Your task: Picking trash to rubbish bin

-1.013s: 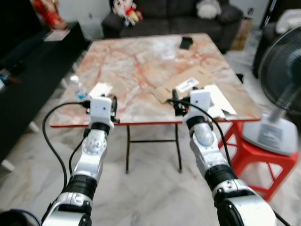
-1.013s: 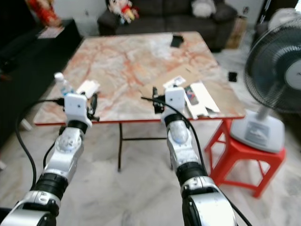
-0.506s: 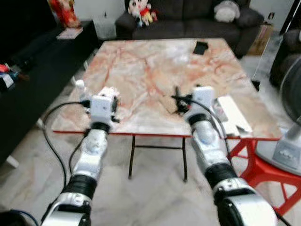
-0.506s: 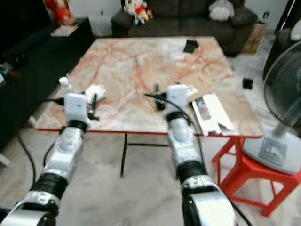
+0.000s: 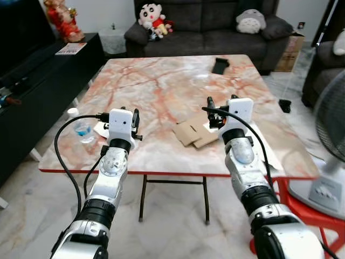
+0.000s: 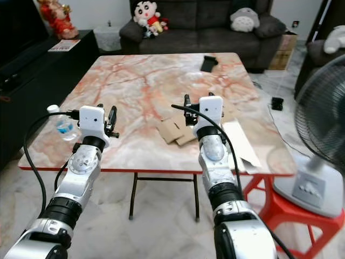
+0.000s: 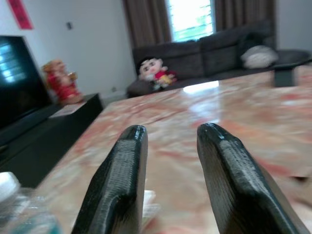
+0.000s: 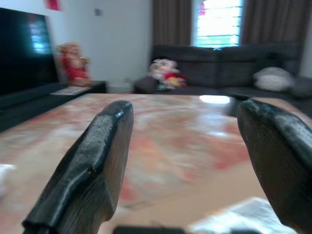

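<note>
Your trash is the flattened cardboard [image 5: 193, 133] lying flat on the marble table [image 5: 161, 86], near the front edge and a little to your right of centre; its pieces overlap and the long axis runs roughly from the front-left toward the back-right. Just beyond it to the right lie white paper sheets [image 6: 241, 141] reaching toward the table's right edge, their long side running front to back. Your right gripper [image 8: 187, 161] hovers over the cardboard, fingers spread wide with nothing between them. Your left gripper [image 7: 168, 175] hangs above the front-left part of the table, fingers parted by a modest gap and also empty; close to it sit a small plastic bottle [image 5: 81, 127] standing near the left edge and a white scrap [image 5: 102, 128] beside it. The middle and far half of the tabletop offer open room, apart from a dark flat object [image 5: 220, 65] near the back edge. The red-trimmed front edge runs right under your forearms. A fan [image 6: 323, 124] and a red stool [image 6: 280, 208] crowd the floor on your right; a black cabinet [image 5: 38, 81] lines the left, and a dark sofa [image 5: 215, 24] stands behind the table.
</note>
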{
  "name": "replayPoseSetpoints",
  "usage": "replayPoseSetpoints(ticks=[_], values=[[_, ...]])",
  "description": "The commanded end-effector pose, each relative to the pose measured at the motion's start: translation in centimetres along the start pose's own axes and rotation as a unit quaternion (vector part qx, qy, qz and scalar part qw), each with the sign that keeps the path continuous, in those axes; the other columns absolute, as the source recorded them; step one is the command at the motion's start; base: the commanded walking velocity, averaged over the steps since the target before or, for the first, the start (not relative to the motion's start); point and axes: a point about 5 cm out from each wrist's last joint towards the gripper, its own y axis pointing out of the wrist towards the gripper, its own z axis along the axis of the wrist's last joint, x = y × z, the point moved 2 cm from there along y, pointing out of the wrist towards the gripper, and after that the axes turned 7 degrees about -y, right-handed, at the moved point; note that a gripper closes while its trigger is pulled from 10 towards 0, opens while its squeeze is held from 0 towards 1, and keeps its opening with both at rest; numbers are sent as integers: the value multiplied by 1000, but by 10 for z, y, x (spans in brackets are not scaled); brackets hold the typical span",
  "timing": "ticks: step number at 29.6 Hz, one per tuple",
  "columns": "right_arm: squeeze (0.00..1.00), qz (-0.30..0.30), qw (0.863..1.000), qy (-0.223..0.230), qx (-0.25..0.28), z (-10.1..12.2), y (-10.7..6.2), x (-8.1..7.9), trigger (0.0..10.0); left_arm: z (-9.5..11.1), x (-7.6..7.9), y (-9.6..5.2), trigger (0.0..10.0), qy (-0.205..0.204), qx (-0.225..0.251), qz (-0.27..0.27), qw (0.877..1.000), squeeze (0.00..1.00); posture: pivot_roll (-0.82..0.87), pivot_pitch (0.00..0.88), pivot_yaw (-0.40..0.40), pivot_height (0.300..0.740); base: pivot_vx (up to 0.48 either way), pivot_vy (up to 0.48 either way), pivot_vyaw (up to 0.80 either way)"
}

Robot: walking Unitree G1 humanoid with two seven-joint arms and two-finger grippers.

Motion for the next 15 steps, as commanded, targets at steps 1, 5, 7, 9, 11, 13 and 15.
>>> replayPoseSetpoints(ticks=[1,5,7,9,11,13,15], values=[[0,-7,1000,-1,2,2,2,7,10000,6,4,3,10000,-3,8,-6,1000,0,106,10,55,740,394,0,0],[0,-6,1000,1,1,2,2,6,10000,5,5,3,10000,-3,7,-8,1000,0,108,11,55,740,396,0,0],[0,-3,1000,2,1,3,2,5,10000,6,5,3,10000,-2,7,-8,1000,0,109,17,55,740,396,0,0],[0,-3,1000,3,1,3,2,5,10000,6,5,3,10000,-3,7,-8,1000,0,109,17,53,740,396,0,0],[0,-2,1000,3,1,3,2,4,10000,6,4,3,10000,-3,7,-7,1000,0,109,17,53,740,394,0,0],[0,0,1000,3,1,3,2,3,10000,6,4,3,10000,-3,7,-6,1000,0,108,17,53,740,394,0,0],[0,1,1000,3,1,3,2,3,10000,6,4,3,10000,-3,7,-6,1000,0,109,17,53,740,394,0,0]])
